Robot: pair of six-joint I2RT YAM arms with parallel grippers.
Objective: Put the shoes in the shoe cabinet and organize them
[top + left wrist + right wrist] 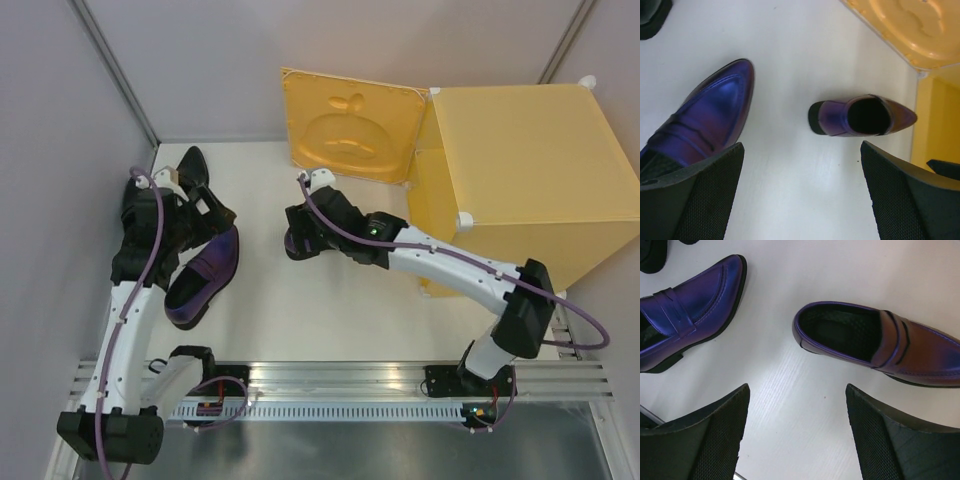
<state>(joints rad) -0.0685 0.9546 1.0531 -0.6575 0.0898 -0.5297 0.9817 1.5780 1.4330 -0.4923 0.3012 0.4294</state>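
One purple shoe lies on the white table by the left arm, toe pointing away. My left gripper hangs open just above its far end, nothing between the fingers. In the left wrist view this shoe is at the left and the second purple shoe lies ahead. My right gripper hovers open over that second shoe, which sits just beyond its fingertips. A black shoe rests at the far left. The yellow shoe cabinet stands at the right, its door swung open.
Grey walls close in the table at the left and the back. The open door leans along the back edge, next to the cabinet's opening. A metal rail carrying both arm bases runs along the near edge.
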